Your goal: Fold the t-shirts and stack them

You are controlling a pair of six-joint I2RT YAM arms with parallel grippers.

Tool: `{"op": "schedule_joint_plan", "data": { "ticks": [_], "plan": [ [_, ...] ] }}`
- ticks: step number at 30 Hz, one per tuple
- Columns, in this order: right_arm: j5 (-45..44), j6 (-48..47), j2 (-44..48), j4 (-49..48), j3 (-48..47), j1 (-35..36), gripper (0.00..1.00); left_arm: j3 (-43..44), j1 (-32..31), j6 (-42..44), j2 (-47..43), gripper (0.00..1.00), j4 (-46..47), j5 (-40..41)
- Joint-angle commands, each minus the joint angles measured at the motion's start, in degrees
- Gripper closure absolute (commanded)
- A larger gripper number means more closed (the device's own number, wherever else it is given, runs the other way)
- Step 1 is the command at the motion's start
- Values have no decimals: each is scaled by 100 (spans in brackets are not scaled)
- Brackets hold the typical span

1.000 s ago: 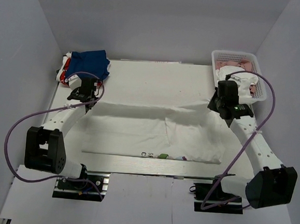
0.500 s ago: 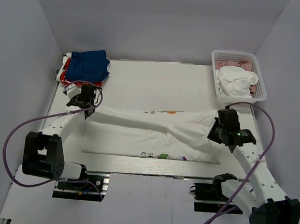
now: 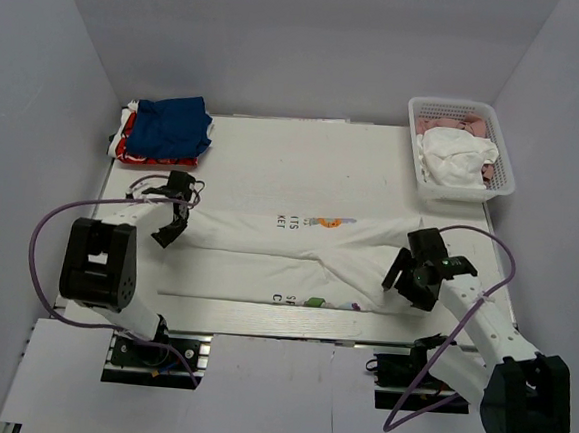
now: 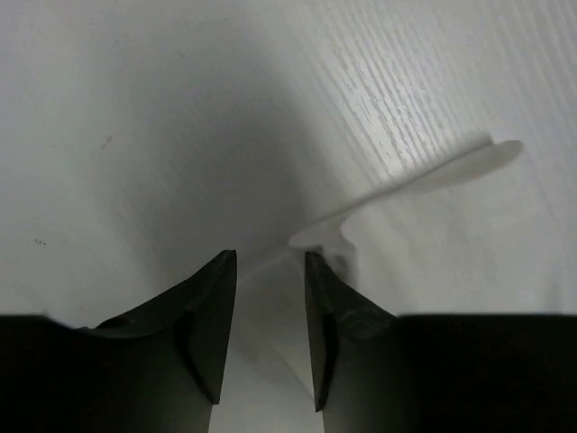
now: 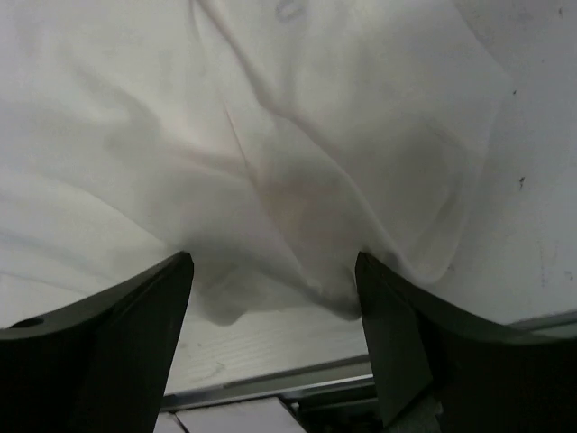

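The white shirt lies spread across the middle of the table, reaching almost from one arm to the other. Its far half is doubled over toward the near side, so a strip of coloured print shows along the fold. A second strip of lettering sits by the near hem.

The left gripper hangs low over the shirt's left end with its fingers apart, a narrow gap between them. White cloth shows in and past that gap, and a thin corner of the cloth juts out flat to the right over the bare tabletop. From the wrist view I cannot tell whether the cloth touches the finger pads, but nothing is pinched.

The right gripper hovers over the shirt's right end, fingers spread wide. The rumpled edge of the cloth lies loose below and between them — not gripped.

At the far left corner the blue shirt lies folded on top of the red shirt, well apart from the white one. At the far right a white basket holds a bundle of white cloth with something pink beneath — too small to make out.
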State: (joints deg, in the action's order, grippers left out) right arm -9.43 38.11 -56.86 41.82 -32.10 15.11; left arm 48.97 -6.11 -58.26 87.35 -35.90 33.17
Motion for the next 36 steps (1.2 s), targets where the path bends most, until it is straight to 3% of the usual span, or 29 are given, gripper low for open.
{"op": "schedule_joint_plan", "data": {
  "ticks": [1, 2, 5, 11, 14, 17, 18, 21, 23, 31, 36],
  "plan": [
    [-147, -241, -88, -42, -314, 18, 19, 410, 40, -387, 264, 51, -636, 216],
    [-173, -408, 33, -147, -506, 9, 11, 629, 40, -440, 491, 37, -907, 277],
    [-261, -620, 228, -183, -744, 9, 11, 780, 40, -502, 572, 30, -1050, 278],
    [-235, -998, 509, -542, -1307, 0, 9, 1307, 40, -608, 118, 5, -1630, -2],
    [71, -1095, 413, -947, -1387, 9, 9, 1360, -30, -354, -279, 3, -1482, -353],
    [737, -1025, 211, -1807, -1204, -17, 9, 1195, -83, 208, -797, 2, -833, -1045],
    [811, -1033, 158, -2479, -1107, 9, 9, 1072, -83, 384, -999, 2, -196, -1310],
    [1233, -990, -412, -3115, -1158, 18, 9, 431, -83, 772, -1062, 0, 905, -2234],
    [1504, -989, -982, -3241, -1290, 35, 9, 368, -83, 895, -748, 0, 1084, -2560],
    [970, -875, -2581, -4329, -1036, -9, 9, 420, -83, 948, 677, 0, 1015, -2262],
    [583, -638, -3497, -3893, -1237, -70, 9, 473, -22, 807, 906, 0, 647, -1527]
  ]
}}
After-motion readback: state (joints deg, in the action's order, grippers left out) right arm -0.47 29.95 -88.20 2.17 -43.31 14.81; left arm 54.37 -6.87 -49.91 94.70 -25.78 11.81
